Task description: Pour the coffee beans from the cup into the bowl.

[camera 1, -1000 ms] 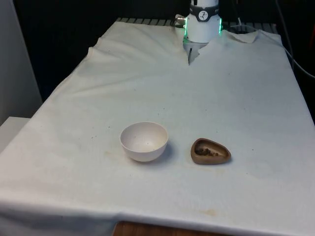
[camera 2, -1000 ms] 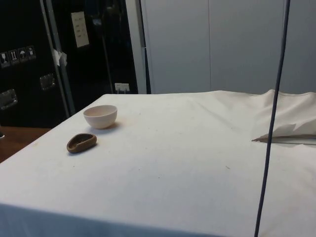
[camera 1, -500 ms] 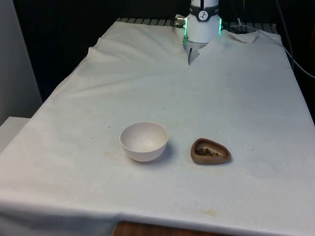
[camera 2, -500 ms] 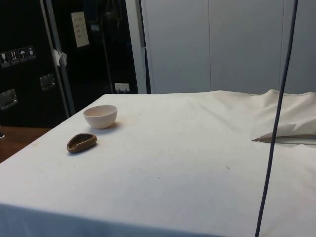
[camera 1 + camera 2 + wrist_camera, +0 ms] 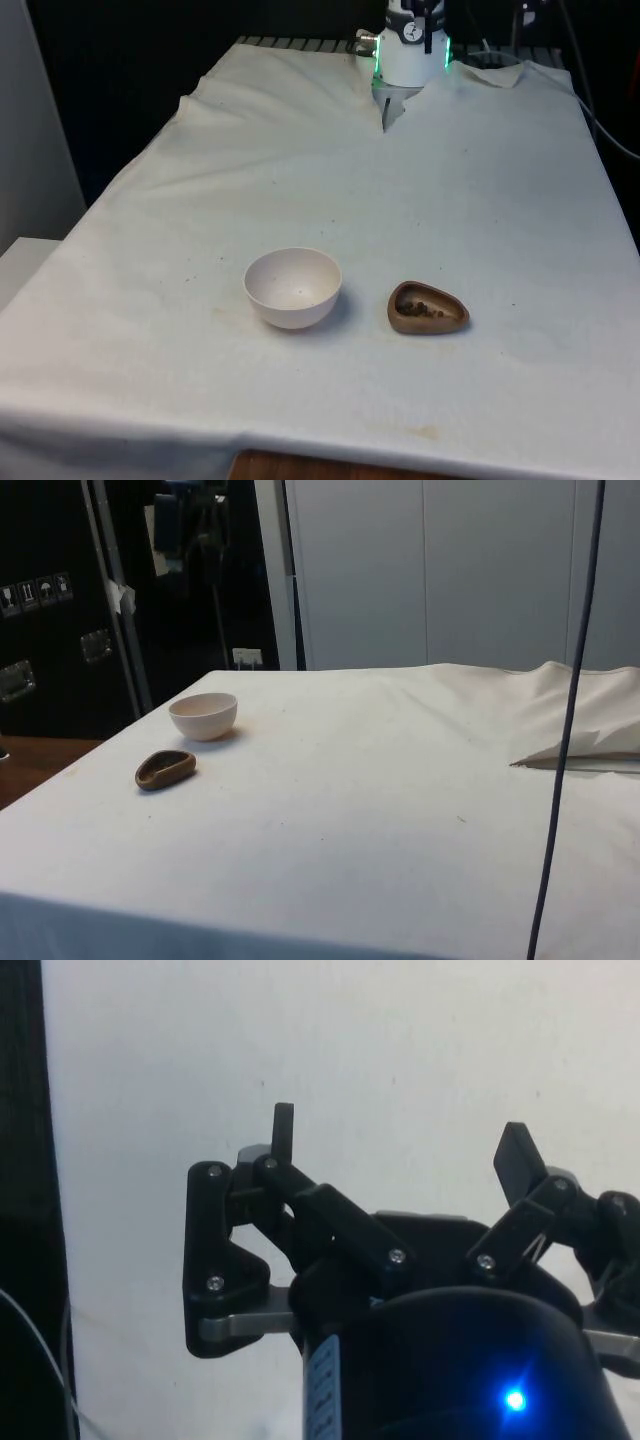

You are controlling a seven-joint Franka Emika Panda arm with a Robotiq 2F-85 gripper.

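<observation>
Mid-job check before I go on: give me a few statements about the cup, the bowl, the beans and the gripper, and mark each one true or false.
1. The coffee beans lie in the brown cup. True.
2. The white bowl holds beans. False: its inside is bare.
3. In the front view the cup stands on the bowl's right, apart from it. True.
4. The gripper is shut on the cup. False: its fingers are spread with nothing between them, over bare white cloth.
5. The bowl lies tipped on its side. False: it stands upright on the cloth.
</observation>
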